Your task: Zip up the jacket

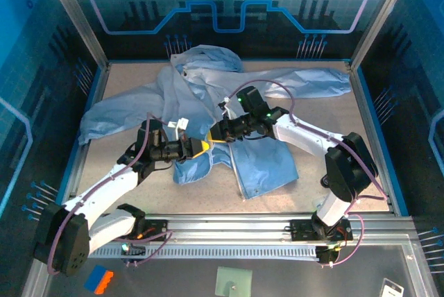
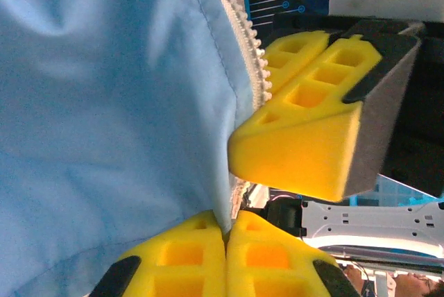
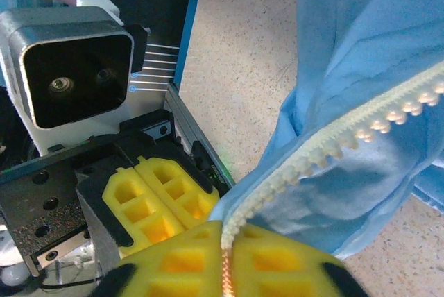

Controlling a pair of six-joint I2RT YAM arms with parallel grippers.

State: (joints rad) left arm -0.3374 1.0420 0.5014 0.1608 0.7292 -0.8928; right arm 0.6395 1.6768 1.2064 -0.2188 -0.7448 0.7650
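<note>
Left gripper (image 2: 227, 226) jaws pinch jacket (image 2: 104, 116) edge; overhead shows sleeves (image 1: 312, 80) spread.

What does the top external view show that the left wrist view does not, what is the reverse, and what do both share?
Top external view: the whole pale blue crinkly fabric jacket on the beige table, with its hood and long sleeves. Left wrist view: the white zipper teeth along the fabric edge, which the yellow-fingered left gripper pinches shut. Shared: the blue fabric, and the right gripper close beside the left gripper at the jacket's front edge.
</note>
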